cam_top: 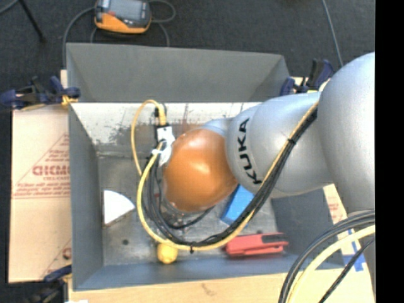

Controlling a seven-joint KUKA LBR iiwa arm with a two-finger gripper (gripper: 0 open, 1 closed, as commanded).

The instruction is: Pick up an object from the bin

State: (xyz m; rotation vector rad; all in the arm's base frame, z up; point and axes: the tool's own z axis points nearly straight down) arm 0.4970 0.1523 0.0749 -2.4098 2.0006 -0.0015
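Camera view: orange wrist cover [197, 169] in bin [85, 188], blue block [237, 204] beside, perhaps touching.

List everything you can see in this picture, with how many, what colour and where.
bin: one, grey, centre
wedge: one, white, left of bin floor
ball: one, yellow, by the bin's front wall
flat tool: one, red, front right of bin floor
block: one, blue, right of floor, partly under the arm
handheld device: one, orange and grey, on the ground beyond the bin
arm: one, silver-grey, from the right
cover: one, orange, on the wrist over mid-bin
cables: several, yellow and black, looped beside the wrist
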